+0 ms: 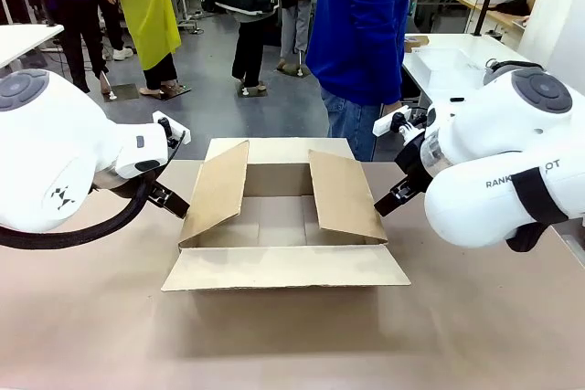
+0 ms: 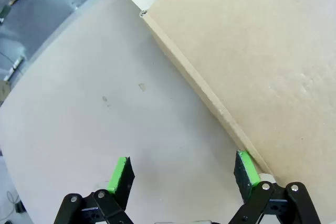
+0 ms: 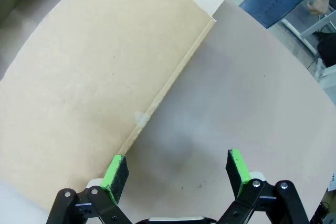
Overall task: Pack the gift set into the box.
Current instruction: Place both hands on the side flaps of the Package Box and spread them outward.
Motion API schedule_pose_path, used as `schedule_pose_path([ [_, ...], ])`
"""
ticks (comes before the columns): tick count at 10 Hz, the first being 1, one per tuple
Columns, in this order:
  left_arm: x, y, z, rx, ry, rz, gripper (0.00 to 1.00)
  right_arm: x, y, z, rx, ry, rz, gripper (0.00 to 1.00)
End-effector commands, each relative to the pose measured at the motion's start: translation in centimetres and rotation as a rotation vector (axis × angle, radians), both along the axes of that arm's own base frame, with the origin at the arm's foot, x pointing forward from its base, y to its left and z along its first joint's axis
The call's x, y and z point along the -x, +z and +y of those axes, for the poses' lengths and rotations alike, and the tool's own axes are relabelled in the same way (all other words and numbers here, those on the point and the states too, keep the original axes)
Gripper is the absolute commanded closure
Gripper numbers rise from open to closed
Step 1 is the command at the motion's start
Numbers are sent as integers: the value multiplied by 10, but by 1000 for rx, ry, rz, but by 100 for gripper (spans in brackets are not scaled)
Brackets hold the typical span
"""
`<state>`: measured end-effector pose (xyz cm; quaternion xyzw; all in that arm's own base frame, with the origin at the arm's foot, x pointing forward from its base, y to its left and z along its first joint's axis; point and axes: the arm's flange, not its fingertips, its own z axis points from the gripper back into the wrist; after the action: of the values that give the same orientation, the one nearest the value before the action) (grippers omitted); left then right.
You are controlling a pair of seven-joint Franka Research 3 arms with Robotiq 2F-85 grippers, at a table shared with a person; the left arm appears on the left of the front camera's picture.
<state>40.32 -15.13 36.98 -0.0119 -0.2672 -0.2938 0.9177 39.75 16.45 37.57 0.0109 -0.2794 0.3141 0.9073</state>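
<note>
The box (image 1: 283,226), a wide shallow brown cardboard carton, lies open at the middle of the table. Its two side flaps stand up and lean inward, its front flap sticks out above the table, and its inside looks bare. My left gripper (image 1: 170,196) is open just left of the box; in the left wrist view its right pad (image 2: 245,167) sits against the edge of the left flap (image 2: 252,61), with bare table between the gripper (image 2: 182,172) fingers. My right gripper (image 1: 395,196) (image 3: 176,169) is open at the right flap (image 3: 89,72), its left pad (image 3: 115,171) at the flap's edge. The gift set is out of view.
A person in a blue top (image 1: 361,34) stands at the far side, behind the box. The tan table (image 1: 292,344) stretches bare in front of the box. A white table (image 1: 452,66) stands at the back right, and other people stand farther off on the grey floor.
</note>
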Motion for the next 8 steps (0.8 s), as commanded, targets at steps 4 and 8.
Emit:
schedule_pose_path([
  [4,0,0,0,0,-1,-1,0,0,0,0,-1,0,0,0],
  [8,0,0,0,0,0,0,0,0,0,0,0,0,0,0],
])
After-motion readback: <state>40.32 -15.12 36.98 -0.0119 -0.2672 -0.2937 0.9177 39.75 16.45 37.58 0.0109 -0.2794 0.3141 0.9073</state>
